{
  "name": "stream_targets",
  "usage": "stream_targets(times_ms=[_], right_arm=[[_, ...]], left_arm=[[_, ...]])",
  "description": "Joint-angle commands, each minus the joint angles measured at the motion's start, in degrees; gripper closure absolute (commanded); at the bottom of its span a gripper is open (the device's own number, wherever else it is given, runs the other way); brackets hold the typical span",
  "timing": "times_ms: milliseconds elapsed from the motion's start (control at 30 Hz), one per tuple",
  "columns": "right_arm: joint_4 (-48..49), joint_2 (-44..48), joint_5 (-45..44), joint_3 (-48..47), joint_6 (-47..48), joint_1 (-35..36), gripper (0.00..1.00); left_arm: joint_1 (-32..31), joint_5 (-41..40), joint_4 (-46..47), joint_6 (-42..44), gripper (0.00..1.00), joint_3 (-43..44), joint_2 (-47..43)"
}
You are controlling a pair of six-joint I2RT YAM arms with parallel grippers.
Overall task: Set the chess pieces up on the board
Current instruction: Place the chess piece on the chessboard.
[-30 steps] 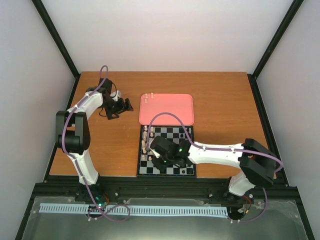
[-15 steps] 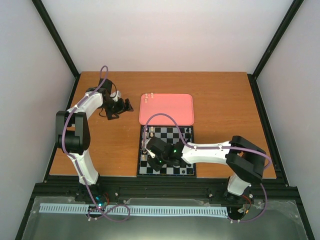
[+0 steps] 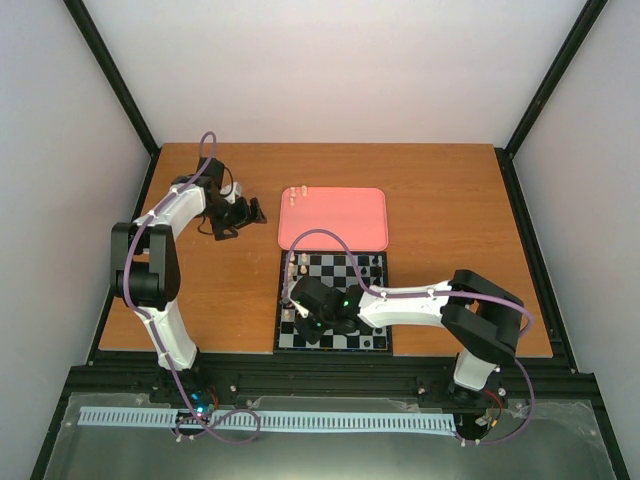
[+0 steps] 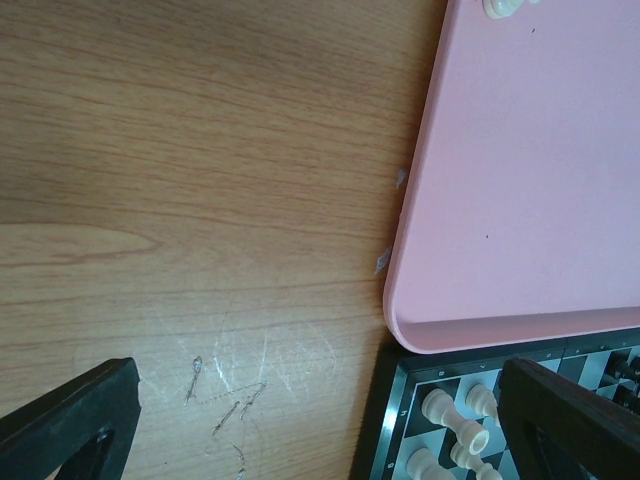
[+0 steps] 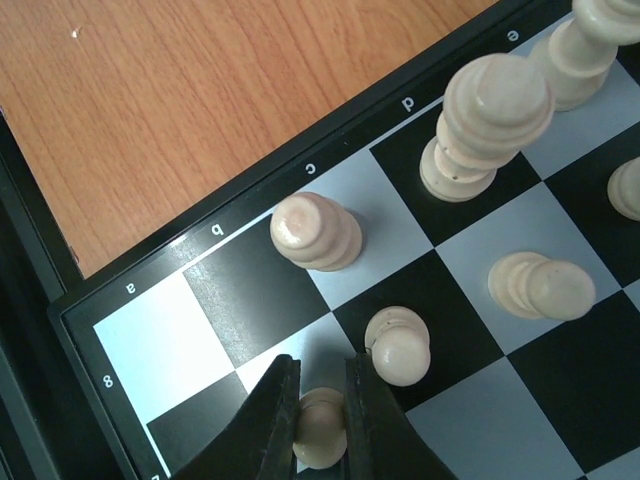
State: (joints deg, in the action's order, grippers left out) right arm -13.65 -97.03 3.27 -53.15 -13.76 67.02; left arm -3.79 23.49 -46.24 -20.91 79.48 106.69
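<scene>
The board lies in front of the pink tray. My right gripper is over the board's near left part. In the right wrist view it is shut on a cream pawn, low over a light square beside the corner marked a and 8. Other cream chess pieces stand close by. Several cream pieces line the board's left edge. Three cream pieces sit on the tray's far left corner. My left gripper is open and empty over bare table, left of the tray.
In the left wrist view the tray's near left corner meets the board's corner, with cream pieces on it. Black frame rails run along the table's near edge. Bare wood lies left and right of the board.
My right arm has moved left across the board toward its left column, still shut on the pawn. My left arm has not moved.
</scene>
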Motion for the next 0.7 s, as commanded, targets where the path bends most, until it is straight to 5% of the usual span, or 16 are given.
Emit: stream_targets(times_ms=[0, 667], right_arm=[[1.6, -1.2, -0.7, -0.9, 0.8, 0.6, 0.95], [-0.3, -2.6, -3.7, -2.6, 0.8, 0.4, 0.95]], left_arm=[[0.2, -0.5, 0.7, 0.5, 0.0, 0.1, -2.0], [0.3, -0.3, 0.8, 0.7, 0.0, 0.3, -1.4]])
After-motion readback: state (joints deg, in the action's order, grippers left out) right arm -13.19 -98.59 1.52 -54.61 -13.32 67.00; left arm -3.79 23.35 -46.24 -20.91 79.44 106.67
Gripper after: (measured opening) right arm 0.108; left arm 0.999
